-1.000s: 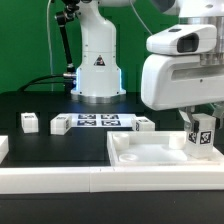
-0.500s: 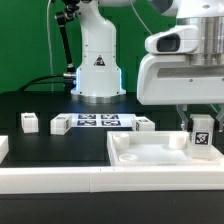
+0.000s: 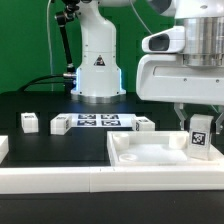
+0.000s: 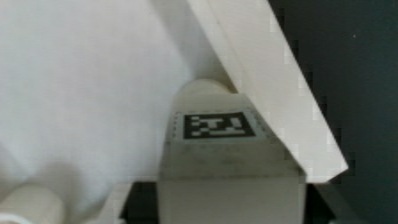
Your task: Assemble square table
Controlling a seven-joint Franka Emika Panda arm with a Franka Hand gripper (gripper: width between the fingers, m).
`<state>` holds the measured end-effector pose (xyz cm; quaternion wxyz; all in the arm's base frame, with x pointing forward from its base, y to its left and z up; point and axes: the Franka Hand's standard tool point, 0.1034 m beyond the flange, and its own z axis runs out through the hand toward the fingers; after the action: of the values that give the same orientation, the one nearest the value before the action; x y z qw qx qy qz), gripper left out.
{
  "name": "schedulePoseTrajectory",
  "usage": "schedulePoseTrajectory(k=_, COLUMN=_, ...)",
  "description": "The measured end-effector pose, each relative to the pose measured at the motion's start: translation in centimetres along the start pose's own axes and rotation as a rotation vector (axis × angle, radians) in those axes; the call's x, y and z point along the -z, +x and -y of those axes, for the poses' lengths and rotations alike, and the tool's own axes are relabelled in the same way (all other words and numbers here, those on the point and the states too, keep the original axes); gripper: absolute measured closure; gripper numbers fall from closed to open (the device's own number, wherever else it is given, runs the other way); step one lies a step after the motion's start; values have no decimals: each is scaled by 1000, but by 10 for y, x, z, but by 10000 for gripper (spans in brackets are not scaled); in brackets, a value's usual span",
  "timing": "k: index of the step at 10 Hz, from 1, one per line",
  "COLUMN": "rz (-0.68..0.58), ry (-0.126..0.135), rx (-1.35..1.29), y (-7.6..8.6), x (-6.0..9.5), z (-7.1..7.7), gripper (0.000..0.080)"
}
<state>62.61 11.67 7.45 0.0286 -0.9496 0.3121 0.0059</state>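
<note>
Gripper clamped on 1 short white leg, squeezing it from 2 opposite sides, tag face turned toward the exterior camera. Held upright, low over the corner of the square slab at the exterior view's right, inside the raised rim. Cannot tell whether resting on the slab floor or just clear of it. Same leg from the wrist view: blocky, tag showing, close beside the rim.

Behind the slab, well apart from it: a loose leg far out at the exterior view's left, another leg just beside the marker board, and a 3rd leg at the board's other end. Long white bar running along the slab's near edge.

Handling, by judgement:
- **Leg:** probably light, hard and quite stiff, with smooth plastic faces, so likely to slip or twist under a weak pinch.
- **Grip on the leg:** best taken across 2 flat parallel sides, in the upper half, leaving the lower end free for seating.
- **Slab:** rigid, but looks too broad for the jaws. Graspable only at the rim, and likely to slide if pushed sideways.
</note>
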Motion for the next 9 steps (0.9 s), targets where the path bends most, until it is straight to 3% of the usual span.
schedulePoseTrajectory(k=4, rz=5, ry=4, rx=-371, y=1, x=0, z=-1, gripper=508)
schedulePoseTrajectory(k=8, rz=28, ry=13, rx=-574, y=0, x=-1, z=-1, gripper=508)
schedulePoseTrajectory(k=9, rz=28, ry=13, rx=-557, y=0, x=-1, z=-1, gripper=424)
